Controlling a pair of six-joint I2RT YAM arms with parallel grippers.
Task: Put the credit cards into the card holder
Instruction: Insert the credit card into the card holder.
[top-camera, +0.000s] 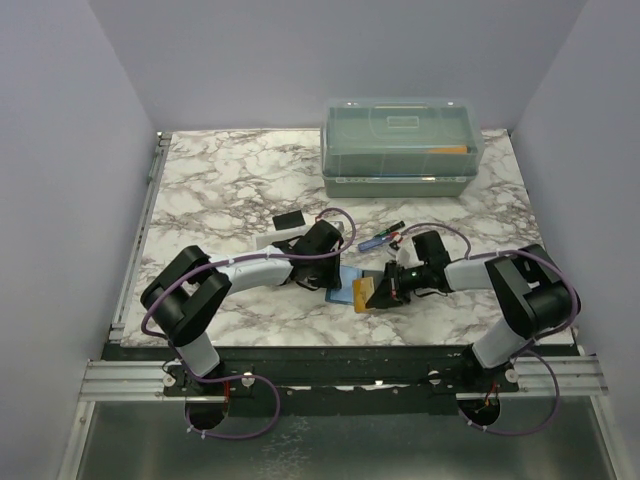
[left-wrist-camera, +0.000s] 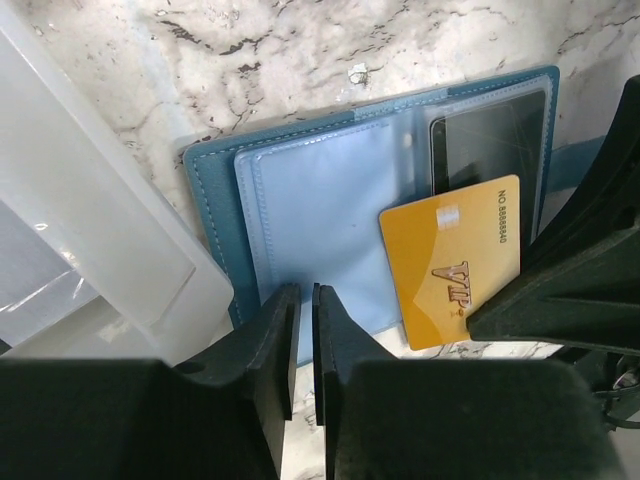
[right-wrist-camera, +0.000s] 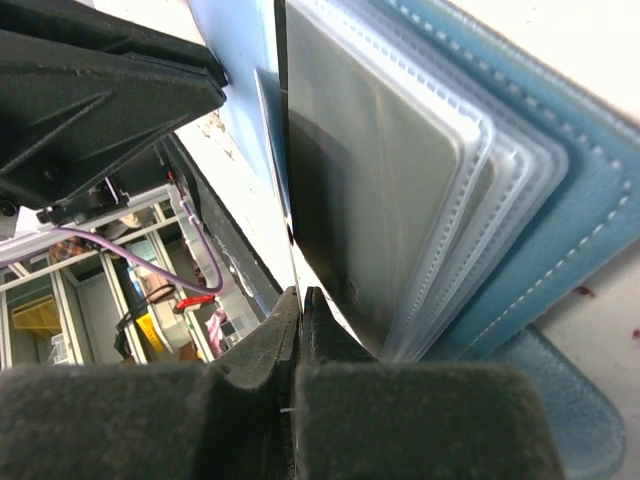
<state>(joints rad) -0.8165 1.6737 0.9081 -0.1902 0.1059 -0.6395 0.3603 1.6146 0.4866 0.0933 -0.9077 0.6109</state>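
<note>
Card (left-wrist-camera: 450, 260), yellow, VIP-lettered, in tight pinch of right gripper (right-wrist-camera: 300, 300); left gripper (left-wrist-camera: 303, 295) state unclear.

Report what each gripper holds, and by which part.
The right gripper pinches the yellow card by one edge near a corner, jaws shut. The left gripper sits at the near edge of the card holder; whether it grips it cannot be told.

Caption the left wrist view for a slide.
Open teal card holder, right gripper holding a yellow VIP card over its sleeves, left gripper at its edge.
</note>
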